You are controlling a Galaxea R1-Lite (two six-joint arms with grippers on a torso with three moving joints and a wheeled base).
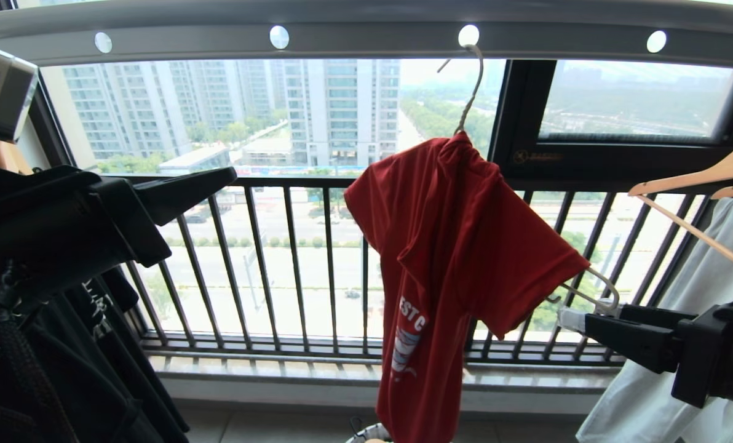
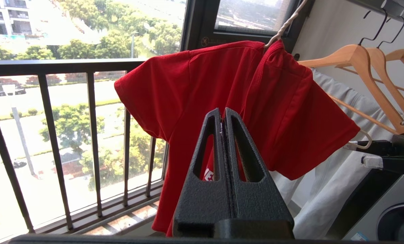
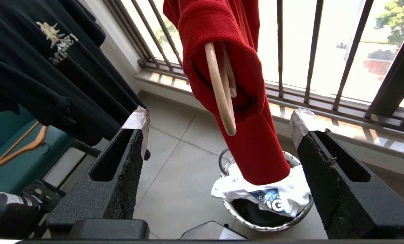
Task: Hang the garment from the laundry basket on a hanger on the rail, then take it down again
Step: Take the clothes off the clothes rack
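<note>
Black textured wedge jaws, right gripper (image 3: 219,135) white-taped at the tips

We look through a wide window (image 1: 249,117) at pale tower blocks and trees in bright daylight. A black railing (image 1: 262,271) of vertical bars fronts it, above a stone sill (image 3: 341,125) and grey floor tiles (image 3: 175,176).
</note>
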